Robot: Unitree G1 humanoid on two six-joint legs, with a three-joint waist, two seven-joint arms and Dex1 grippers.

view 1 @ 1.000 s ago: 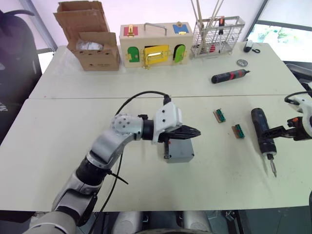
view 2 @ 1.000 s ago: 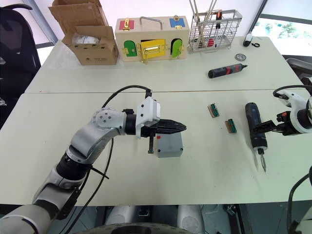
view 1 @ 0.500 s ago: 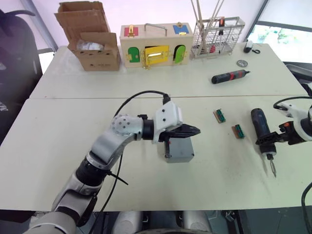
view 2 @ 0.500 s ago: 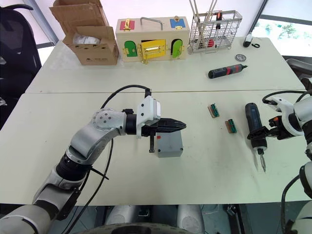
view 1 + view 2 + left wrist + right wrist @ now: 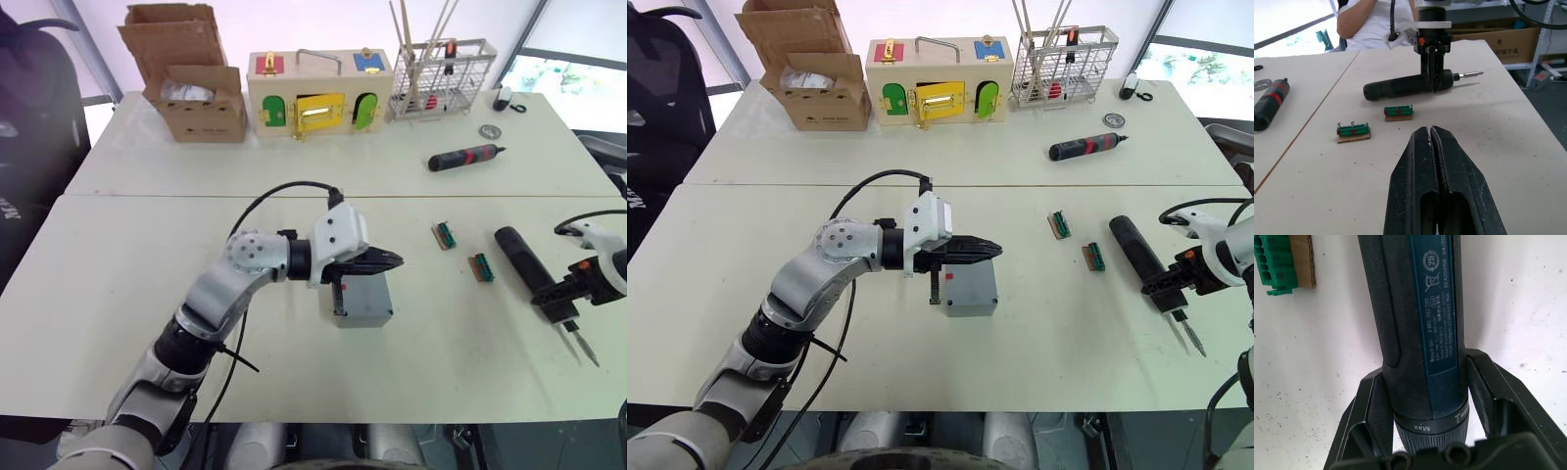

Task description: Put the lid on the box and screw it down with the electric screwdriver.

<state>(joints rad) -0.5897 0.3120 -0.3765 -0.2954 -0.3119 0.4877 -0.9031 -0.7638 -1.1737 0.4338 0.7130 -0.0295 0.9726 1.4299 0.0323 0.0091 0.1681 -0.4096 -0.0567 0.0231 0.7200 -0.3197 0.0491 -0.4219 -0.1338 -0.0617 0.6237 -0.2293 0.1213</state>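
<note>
The grey box (image 5: 364,302) stands mid-table, a red mark (image 5: 948,277) on its side. Its top is a flat grey face; I cannot tell the lid apart from it. My left gripper (image 5: 392,261) hovers just above the box's far edge, fingers shut with nothing between them, as the left wrist view (image 5: 1431,134) also has it. The electric screwdriver (image 5: 519,257) lies slanted at the right, bit toward the near edge. My right gripper (image 5: 554,299) is shut on its front end, a finger (image 5: 1371,396) pressing each side of the barrel (image 5: 1415,293).
Two green terminal blocks (image 5: 445,235) (image 5: 480,265) lie between box and screwdriver. On the far table are a black-and-red screwdriver (image 5: 466,157), a wooden box with coloured doors (image 5: 318,98), a cardboard box (image 5: 191,88) and a wire rack (image 5: 441,73). A person in white (image 5: 1376,24) sits beyond the table.
My right gripper has swung the electric screwdriver so its bit points further right and nearer the front edge. The left arm and the box have stayed put.
</note>
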